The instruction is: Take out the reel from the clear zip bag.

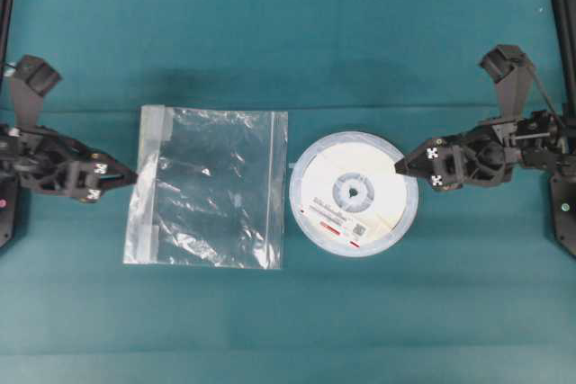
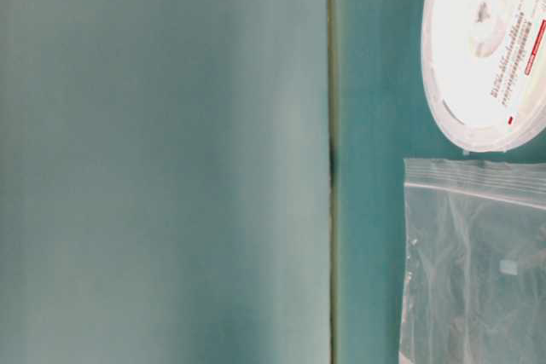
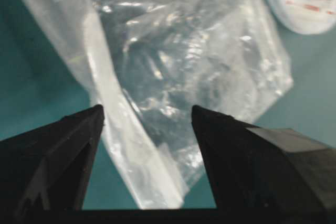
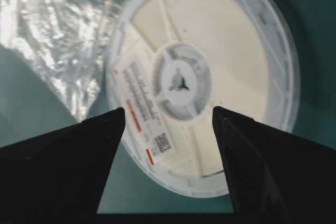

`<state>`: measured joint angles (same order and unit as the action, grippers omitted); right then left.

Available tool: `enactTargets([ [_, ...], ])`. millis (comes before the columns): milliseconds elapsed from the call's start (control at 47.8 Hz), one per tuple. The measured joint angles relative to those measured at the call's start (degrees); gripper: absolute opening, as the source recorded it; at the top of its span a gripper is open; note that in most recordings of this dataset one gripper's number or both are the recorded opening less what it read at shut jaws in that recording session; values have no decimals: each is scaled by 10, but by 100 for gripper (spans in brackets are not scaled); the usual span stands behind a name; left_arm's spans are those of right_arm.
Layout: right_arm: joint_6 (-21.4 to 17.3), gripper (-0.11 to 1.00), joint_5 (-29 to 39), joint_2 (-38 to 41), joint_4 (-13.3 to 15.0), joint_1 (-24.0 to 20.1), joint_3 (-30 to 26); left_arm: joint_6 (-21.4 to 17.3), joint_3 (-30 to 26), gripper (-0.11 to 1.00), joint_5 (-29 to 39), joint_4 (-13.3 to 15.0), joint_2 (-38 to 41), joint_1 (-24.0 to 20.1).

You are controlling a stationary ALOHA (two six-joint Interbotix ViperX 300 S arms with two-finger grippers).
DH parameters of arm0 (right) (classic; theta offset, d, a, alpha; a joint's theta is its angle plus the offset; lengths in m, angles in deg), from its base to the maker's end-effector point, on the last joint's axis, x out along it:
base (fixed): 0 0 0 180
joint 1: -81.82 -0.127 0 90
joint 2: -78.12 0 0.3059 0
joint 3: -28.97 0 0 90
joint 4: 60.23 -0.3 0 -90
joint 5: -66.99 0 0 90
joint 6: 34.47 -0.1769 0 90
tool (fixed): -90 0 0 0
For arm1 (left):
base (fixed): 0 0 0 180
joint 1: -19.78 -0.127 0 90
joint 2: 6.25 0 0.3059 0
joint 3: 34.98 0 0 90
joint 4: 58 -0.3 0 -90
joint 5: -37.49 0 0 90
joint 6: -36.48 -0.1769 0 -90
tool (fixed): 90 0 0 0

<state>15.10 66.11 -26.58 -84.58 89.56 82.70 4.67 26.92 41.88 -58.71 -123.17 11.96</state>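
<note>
Reel [image 1: 357,193] out beside clear zip bag [image 1: 212,187], left pincer [image 3: 147,115] spread, right pincer [image 4: 169,115] spread

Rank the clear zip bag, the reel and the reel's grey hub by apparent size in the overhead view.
1. clear zip bag, largest
2. reel, slightly smaller
3. grey hub, much the smallest
All lie flat on the table, so nearness doesn't skew this.

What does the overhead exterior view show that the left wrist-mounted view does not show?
Only the overhead view shows the right gripper, open at the reel's edge, and the whole reel lying outside the clear zip bag, on the teal table. Only the left wrist view shows up close the gap between the left gripper's open fingers, with bag plastic beyond. Both views show the bag, the left gripper and some reel.
</note>
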Motion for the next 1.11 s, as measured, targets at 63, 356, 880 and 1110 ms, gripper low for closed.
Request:
enactTargets([
  [63,8,83,1,-11,14,0,0,-8,-1,80,18,0,-26,0],
  [356,46,83,1,-43,64,0,0,-79,1,80,59,0,-119,0],
  [880,105,83,1,-68,114,-2,-4,-188,-4,80,60,-1,-149,0],
  [1110,105,83,7,-93,165,-18,-4,-261,-5,80,60,-1,-149,13],
])
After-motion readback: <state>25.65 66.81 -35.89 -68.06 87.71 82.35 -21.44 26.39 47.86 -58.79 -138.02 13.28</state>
